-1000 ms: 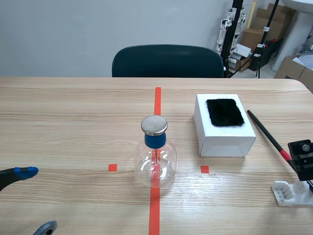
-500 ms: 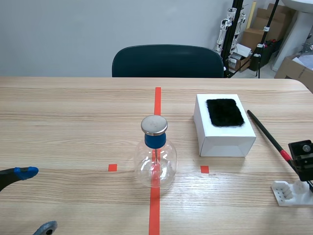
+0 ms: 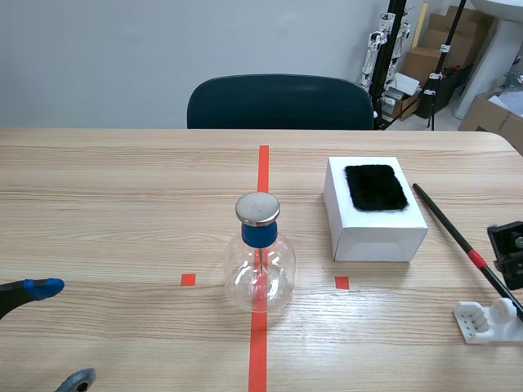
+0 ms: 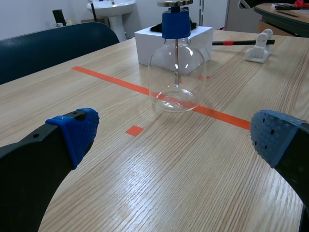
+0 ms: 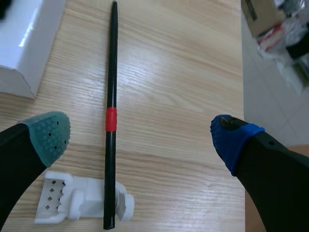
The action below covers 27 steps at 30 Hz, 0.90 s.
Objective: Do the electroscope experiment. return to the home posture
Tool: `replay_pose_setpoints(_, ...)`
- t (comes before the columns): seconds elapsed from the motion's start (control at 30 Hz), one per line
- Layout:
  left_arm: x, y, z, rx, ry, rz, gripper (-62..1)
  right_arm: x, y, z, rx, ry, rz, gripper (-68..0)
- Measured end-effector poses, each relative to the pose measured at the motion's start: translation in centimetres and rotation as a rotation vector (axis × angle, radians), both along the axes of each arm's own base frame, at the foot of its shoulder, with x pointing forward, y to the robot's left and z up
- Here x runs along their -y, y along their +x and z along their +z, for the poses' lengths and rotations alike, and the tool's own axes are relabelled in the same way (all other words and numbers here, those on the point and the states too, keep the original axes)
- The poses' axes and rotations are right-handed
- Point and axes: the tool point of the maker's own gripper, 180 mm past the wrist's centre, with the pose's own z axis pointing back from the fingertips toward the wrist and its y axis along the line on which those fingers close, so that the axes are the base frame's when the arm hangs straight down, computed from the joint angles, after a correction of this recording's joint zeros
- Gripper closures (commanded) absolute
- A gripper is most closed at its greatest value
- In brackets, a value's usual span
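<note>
Pale wood-grain worktop carries a white cardboard box topped with black fur, then the round glass electroscope, blue-collared and metal-capped, at centre. Wide open and empty, the right gripper has drawn back from the slim black rod on its white stand; the left gripper gapes empty too. Homing looks nearly done.

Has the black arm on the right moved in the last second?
Yes. The right arm has drawn back slightly toward the picture's right edge, away from the white box; the black rod lies on its white stand.
</note>
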Motion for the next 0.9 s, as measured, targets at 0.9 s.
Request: replay_pose_setpoints(0.9,0.0,0.0,0.0,0.0,0.0,0.0,-62.3,-14.1,-7.9,4.6,0.148,0.196,0.63,-59.1)
